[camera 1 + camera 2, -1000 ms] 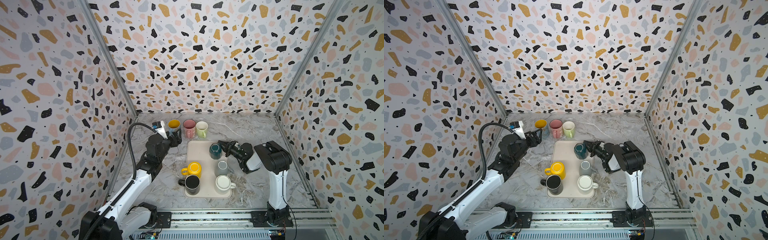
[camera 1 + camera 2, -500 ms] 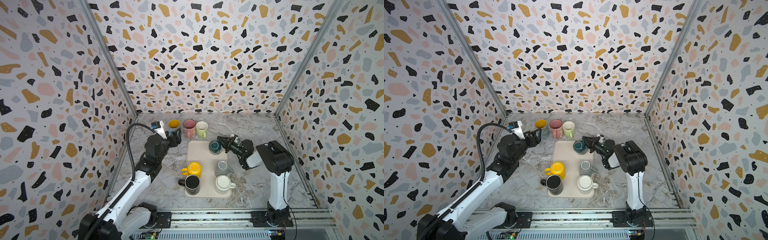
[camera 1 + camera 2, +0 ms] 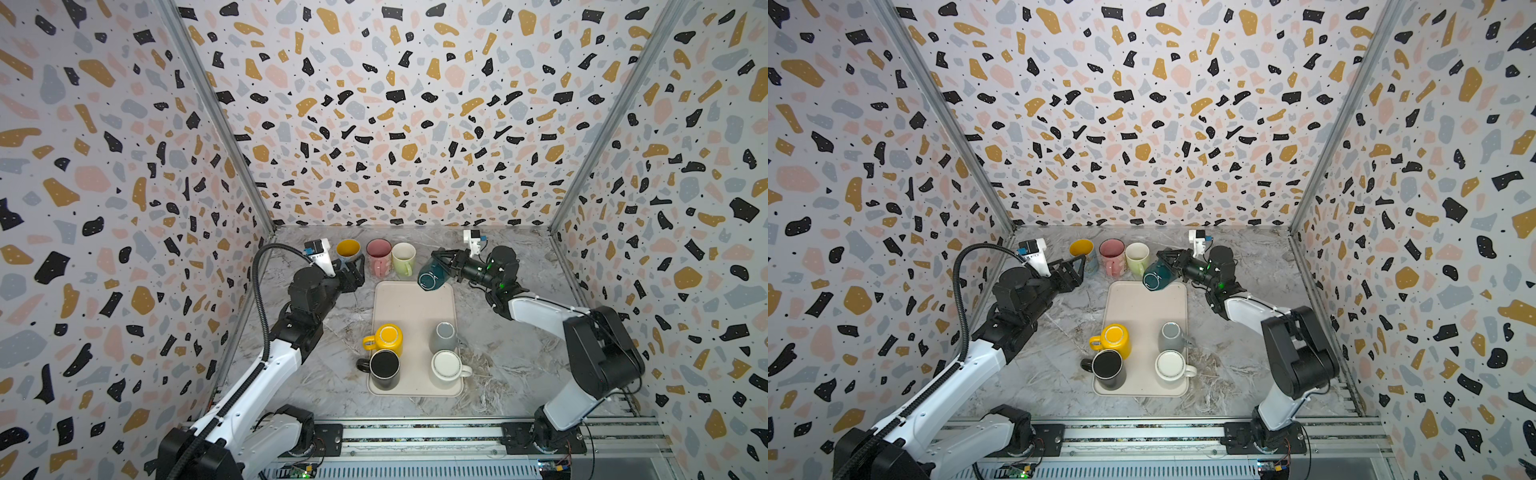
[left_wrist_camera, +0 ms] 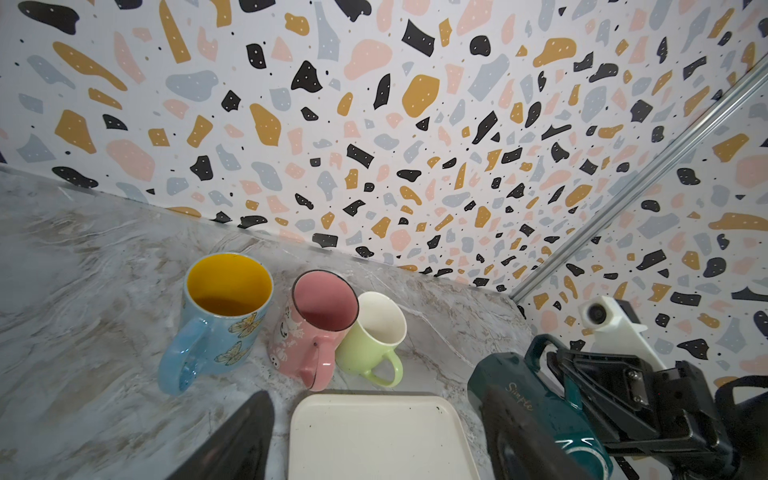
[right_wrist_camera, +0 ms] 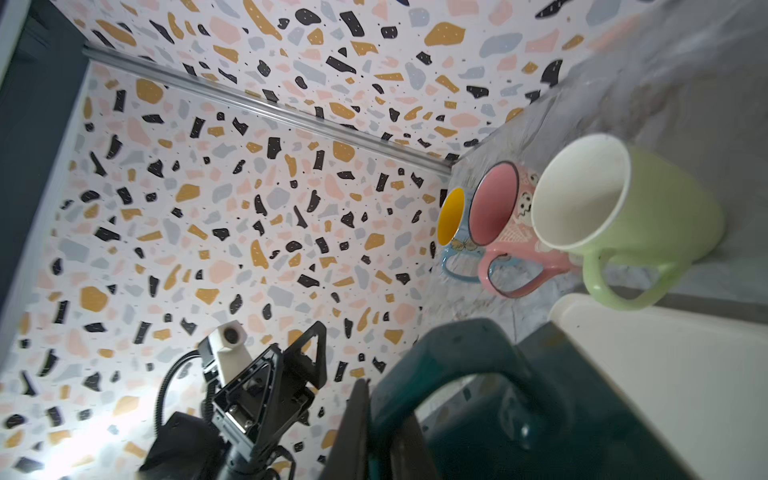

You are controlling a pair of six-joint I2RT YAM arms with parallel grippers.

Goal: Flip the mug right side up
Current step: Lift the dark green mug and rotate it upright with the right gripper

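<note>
The dark teal mug (image 3: 432, 276) (image 3: 1158, 277) hangs tilted on its side above the far end of the cream tray (image 3: 411, 307) (image 3: 1142, 307). My right gripper (image 3: 451, 264) (image 3: 1177, 264) is shut on its handle, and the right wrist view shows the handle loop (image 5: 457, 361) pinched by my gripper (image 5: 374, 419). My left gripper (image 3: 355, 270) (image 3: 1075, 270) stands open and empty at the tray's far left corner, near a blue mug (image 3: 348, 249). In the left wrist view the teal mug (image 4: 536, 411) sits at the side, marked "Simple".
Blue, pink (image 3: 379, 254) and light green (image 3: 403, 257) mugs stand upright in a row behind the tray. On the tray's near half rest a yellow (image 3: 388, 337), a grey (image 3: 444, 334), a black (image 3: 384, 365) and a white mug (image 3: 446, 365). Walls close in on three sides.
My right gripper has lifted the teal mug off the tray, carried it toward the back and tipped it over. The left arm has barely moved.
</note>
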